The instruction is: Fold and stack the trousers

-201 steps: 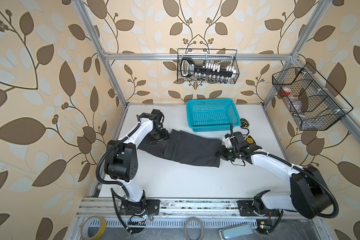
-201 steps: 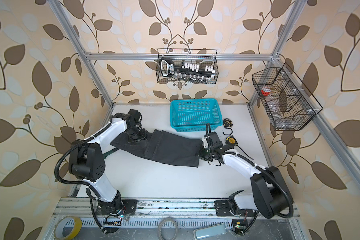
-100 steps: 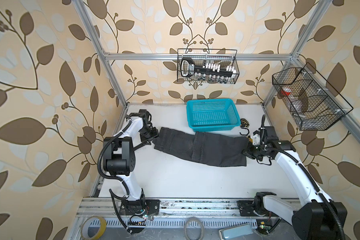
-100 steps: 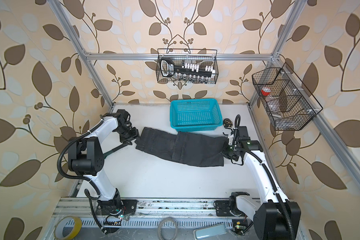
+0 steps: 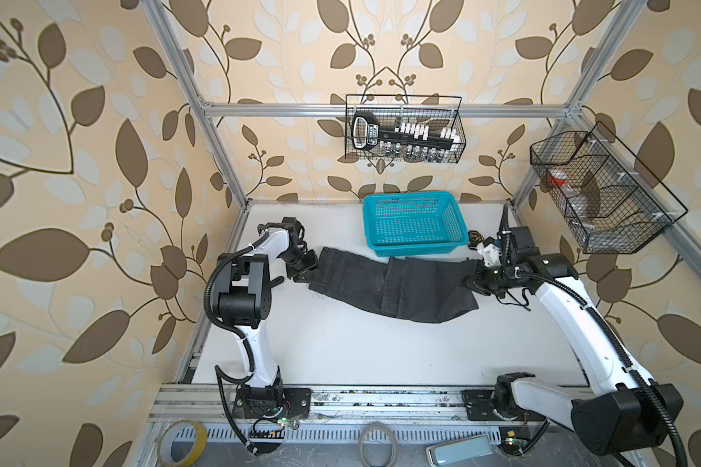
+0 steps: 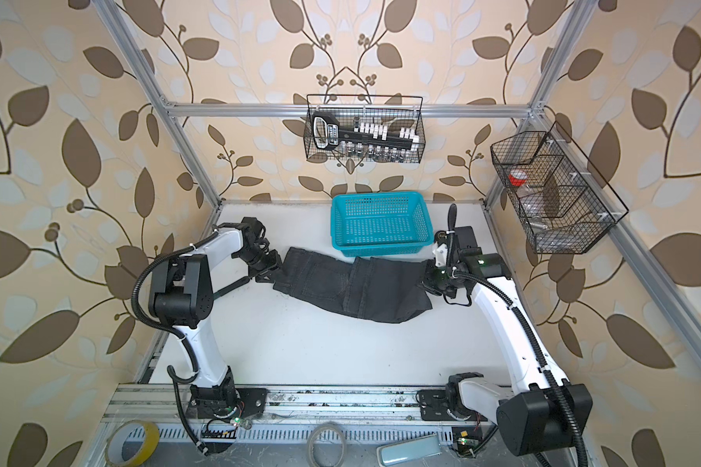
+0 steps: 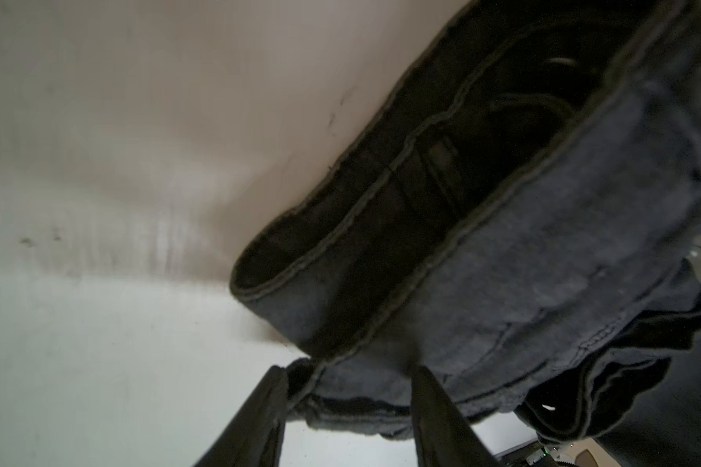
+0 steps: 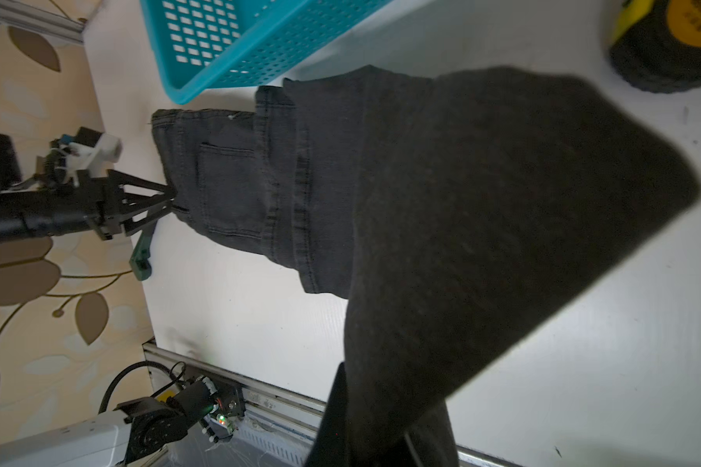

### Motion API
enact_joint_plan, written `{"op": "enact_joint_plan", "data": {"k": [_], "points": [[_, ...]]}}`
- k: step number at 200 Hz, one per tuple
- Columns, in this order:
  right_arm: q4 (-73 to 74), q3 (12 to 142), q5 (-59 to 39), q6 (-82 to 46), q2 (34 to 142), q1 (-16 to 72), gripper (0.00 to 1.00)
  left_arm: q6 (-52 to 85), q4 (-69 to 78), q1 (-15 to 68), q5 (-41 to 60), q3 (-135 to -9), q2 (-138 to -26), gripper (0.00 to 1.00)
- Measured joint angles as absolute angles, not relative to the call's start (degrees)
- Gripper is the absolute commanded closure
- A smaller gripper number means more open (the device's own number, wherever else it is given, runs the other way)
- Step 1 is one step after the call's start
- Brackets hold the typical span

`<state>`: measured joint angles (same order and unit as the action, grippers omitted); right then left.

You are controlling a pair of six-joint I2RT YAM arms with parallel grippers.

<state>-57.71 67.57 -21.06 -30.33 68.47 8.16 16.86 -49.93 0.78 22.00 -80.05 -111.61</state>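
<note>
**Trousers spanned between both arms, in front of the basket**

I find the white table [image 5: 340, 356] bare across its near half. The trousers [image 5: 401, 283] lie across the far half in both top views. The waistband is at the left end, a back pocket faces up, and the legs are doubled over towards the right. Their far edge runs just beside the front wall of the turquoise basket [image 5: 415, 247], and I cannot tell whether they touch.

The right gripper [image 5: 476, 279] is clamped on the right end of the trousers. In the right wrist view the cloth hangs from it, clear of the table.

The left gripper [image 7: 349, 376] is at the waistband, its fingers [image 7: 434, 404] standing apart with the hem between them. I cannot tell whether they pinch it.

A black-and-yellow tape measure [image 8: 672, 44] sits on the table near the basket's right corner.
</note>
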Motion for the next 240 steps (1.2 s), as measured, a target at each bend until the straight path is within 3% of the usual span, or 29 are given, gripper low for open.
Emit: {"op": "enact_joint_plan", "data": {"k": [61,131,183,240], "points": [[-47.42,75.0,-23.4,-41.21,75.96,22.55,0.96,16.71,-49.45,0.78,20.95,-80.18,-113.8,0.56],[-40.73,88.27,-22.37,-46.54,88.79,31.59,0.94,16.6,-51.18,0.75,20.4,-83.29,-113.75,0.5],[-36.99,98.72,-21.02,-46.92,102.24,38.06,0.92,15.86,-54.3,0.64,16.23,-92.92,-114.67,0.47],[-33.63,105.56,-20.78,-47.75,111.66,41.17,0.92,14.48,-54.37,0.25,13.23,-100.29,-123.02,0.48]]}}
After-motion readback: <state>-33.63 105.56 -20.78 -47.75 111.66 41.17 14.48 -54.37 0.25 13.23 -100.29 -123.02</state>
